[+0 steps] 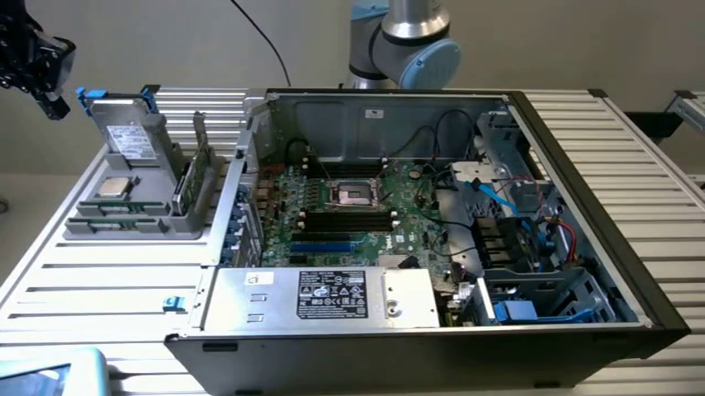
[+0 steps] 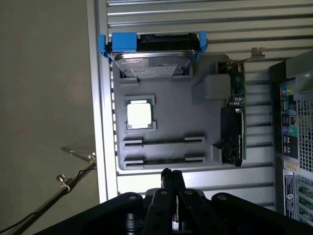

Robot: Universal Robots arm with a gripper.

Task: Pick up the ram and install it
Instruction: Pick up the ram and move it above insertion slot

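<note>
— Well, where is the ram point(image 2: 164, 142)?
— Standing on edge in a long slot of the grey holder point(image 2: 166, 98), I judge (from above it is just a thin dark line), near the silver processor point(image 2: 139, 114). The gripper point(image 2: 171, 174) hangs above that end, fingertips drawn close together and gripping nothing.
— What could go wrong?
— A board that thin, pinched off-centre, might tilt or jam against the slot's end clips. The green expansion card point(image 2: 238, 98) stands at the holder's edge and could be knocked.
— And room to move?
— Open air over the holder. The case point(image 1: 364, 124) wall rises just beside that card, though. Inside, the black memory slots point(image 1: 347, 219) lie just beside the socket point(image 1: 355, 194), with loose cables point(image 1: 461, 241) near on the exterior view's right.
</note>
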